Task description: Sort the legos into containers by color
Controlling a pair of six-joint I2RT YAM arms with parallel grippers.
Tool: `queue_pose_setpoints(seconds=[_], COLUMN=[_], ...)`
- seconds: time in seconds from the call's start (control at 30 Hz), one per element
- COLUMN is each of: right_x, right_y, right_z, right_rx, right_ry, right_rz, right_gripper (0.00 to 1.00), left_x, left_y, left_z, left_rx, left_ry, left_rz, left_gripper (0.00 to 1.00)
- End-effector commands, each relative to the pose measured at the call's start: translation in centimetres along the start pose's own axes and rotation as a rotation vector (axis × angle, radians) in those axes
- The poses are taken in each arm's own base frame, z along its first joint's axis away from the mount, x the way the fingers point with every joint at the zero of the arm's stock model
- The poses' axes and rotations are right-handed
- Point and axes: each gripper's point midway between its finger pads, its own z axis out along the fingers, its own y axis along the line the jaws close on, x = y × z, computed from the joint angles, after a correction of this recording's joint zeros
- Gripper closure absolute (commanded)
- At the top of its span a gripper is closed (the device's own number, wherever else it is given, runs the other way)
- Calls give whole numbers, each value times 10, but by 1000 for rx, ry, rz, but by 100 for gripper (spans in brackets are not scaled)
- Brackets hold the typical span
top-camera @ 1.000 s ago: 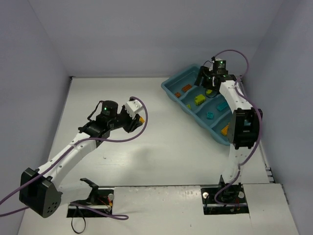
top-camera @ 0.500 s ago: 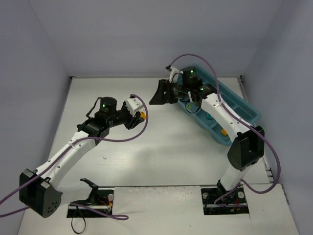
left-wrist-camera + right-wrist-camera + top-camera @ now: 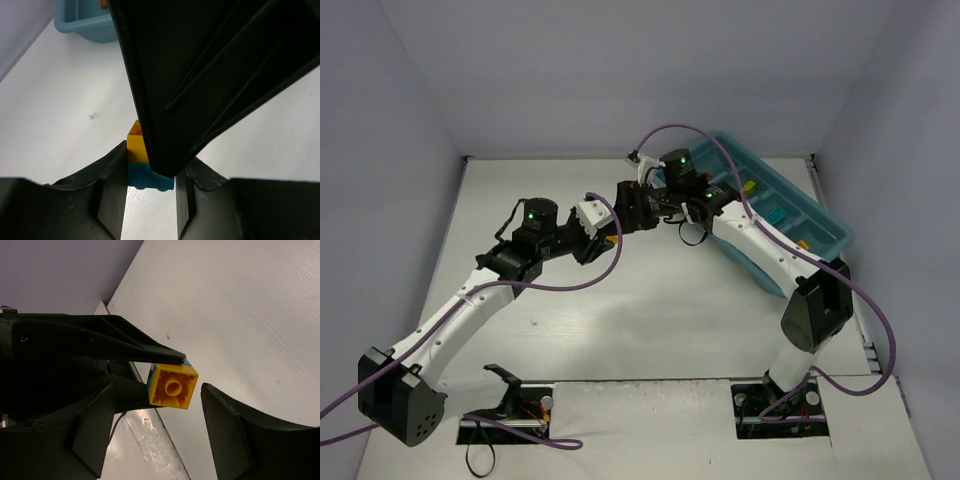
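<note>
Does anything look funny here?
Yes: a yellow brick is stuck on a cyan brick, which the left gripper pinches. Two colours joined cannot be sorted. The open right gripper flanks the yellow one.

Two-colour lego stack held above the counter; tray at the far right

The two-colour stack (image 3: pixel 142 162) is a yellow-orange brick (image 3: pixel 173 386) joined to a cyan brick (image 3: pixel 148 178); it is clamped between the fingers of the left pincer (image 3: pixel 149 172), clear of the counter, near the middle; the yellow-orange end, square with a central ring, points away from that pincer; the long teal-blue tray (image 3: pixel 835 232) lies slantwise, well apart; a loose cyan lego (image 3: pixel 777 215) and a loose yellow lego (image 3: pixel 750 186) lie in separate compartments.
</note>
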Motion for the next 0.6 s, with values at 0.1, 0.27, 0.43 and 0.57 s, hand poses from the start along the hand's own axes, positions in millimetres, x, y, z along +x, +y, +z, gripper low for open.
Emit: queue_pose_setpoints(seconds=[0.1, 0.27, 0.43, 0.57], right_x=[-1, 6, 10, 10], right_y=[13, 8, 4, 3], right_z=[9, 12, 14, 14], right_rx=[-33, -24, -14, -13], right_ry=[-14, 0, 9, 8], right_rz=[-26, -5, 8, 9], right_gripper=[39, 42, 49, 62], left_x=[-51, -52, -52, -52], left_y=[8, 7, 7, 7], left_z=[-17, -16, -16, -17], left_rx=[-34, -29, -34, -36], left_ry=[-135, -141, -144, -146], left_rz=[85, 83, 85, 86], left_gripper=[87, 87, 87, 87])
